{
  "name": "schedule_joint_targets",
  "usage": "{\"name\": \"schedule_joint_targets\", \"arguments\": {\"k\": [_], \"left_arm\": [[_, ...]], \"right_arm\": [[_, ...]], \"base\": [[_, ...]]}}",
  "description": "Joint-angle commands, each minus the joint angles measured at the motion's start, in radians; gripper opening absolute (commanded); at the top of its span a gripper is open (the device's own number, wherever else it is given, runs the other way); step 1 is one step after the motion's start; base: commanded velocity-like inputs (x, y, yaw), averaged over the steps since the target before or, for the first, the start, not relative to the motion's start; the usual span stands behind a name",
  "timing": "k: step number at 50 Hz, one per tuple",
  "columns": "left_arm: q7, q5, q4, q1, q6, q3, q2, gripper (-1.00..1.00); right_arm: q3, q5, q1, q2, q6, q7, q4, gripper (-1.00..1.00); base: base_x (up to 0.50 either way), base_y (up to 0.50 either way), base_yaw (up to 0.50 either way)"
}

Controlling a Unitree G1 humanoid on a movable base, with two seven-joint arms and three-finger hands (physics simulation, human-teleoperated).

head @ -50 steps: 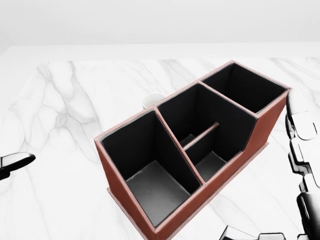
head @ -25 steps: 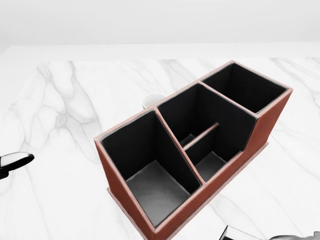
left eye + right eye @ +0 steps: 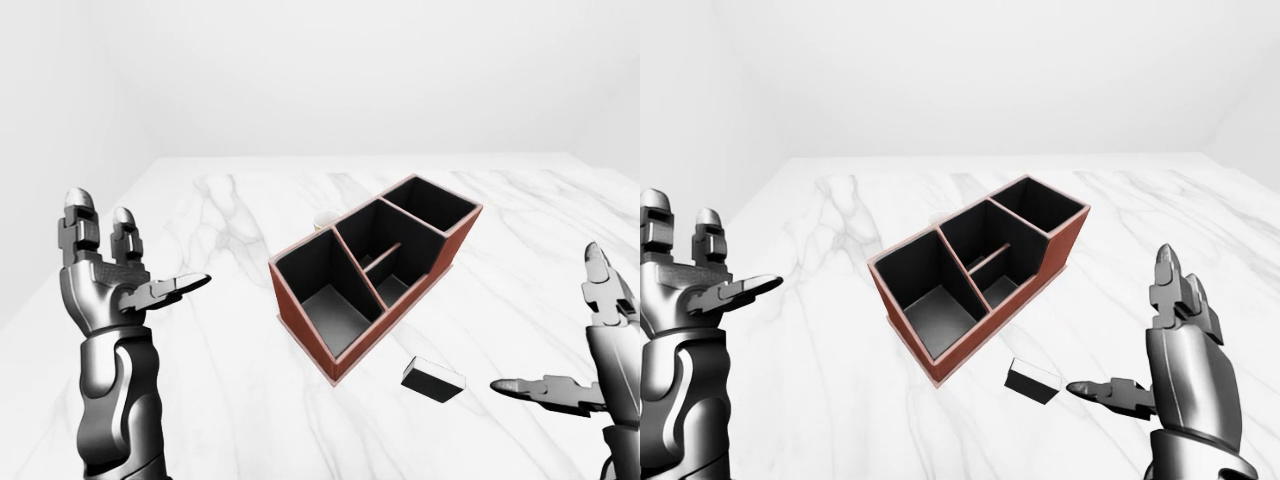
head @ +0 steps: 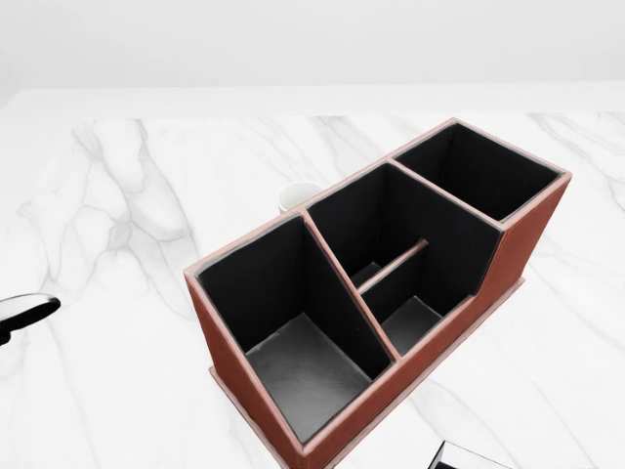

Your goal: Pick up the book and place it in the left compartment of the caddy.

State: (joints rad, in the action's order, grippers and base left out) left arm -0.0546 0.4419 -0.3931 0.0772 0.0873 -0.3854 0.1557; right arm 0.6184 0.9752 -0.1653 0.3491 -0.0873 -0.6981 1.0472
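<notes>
The red-brown caddy (image 3: 296, 318) with black inner walls stands slantwise on the white marble table; its left compartment (image 4: 305, 369), the one lowest in the head view, holds nothing. The book (image 3: 434, 378), small and dark with a pale edge, stands on edge on the table just right of and below the caddy's near corner. My left hand (image 3: 140, 245) is raised at the left, open, fingers up, well apart from the caddy. My right hand (image 3: 1125, 325) is open at the lower right, its thumb pointing toward the book without touching it. Only the left thumb tip (image 4: 24, 313) shows in the head view.
A small white cup (image 4: 296, 195) stands against the caddy's upper-left side, half hidden by its wall. The marble table (image 3: 220, 380) stretches wide to the left and below the caddy. A plain white wall closes the scene at the top.
In the head view my right hand, seen at the right edge a second ago, has dropped out of the picture. The left thumb tip slid slightly left. Caddy and book have not moved.
</notes>
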Motion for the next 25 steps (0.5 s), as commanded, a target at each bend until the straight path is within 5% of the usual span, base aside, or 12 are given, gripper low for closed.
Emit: {"name": "schedule_joint_targets", "arguments": {"k": [1,10,25], "left_arm": [[-0.011,-0.048,0.022,-0.014,0.0,0.047,-0.019,1.0],[-0.011,-0.052,0.027,-0.013,0.0,0.049,-0.022,1.0],[-0.011,-0.059,0.034,-0.013,0.0,0.055,-0.022,1.0]], "right_arm": [[0.043,0.02,-0.007,0.0,0.0,0.0,0.0,1.0],[-0.122,0.102,-0.09,0.0,0.0,0.0,0.0,1.0],[-0.395,0.174,-0.14,-0.234,0.0,0.0,-0.016,1.0]], "base": [[0.0,0.0,0.0],[0.0,0.0,0.0],[0.0,0.0,0.0]]}}
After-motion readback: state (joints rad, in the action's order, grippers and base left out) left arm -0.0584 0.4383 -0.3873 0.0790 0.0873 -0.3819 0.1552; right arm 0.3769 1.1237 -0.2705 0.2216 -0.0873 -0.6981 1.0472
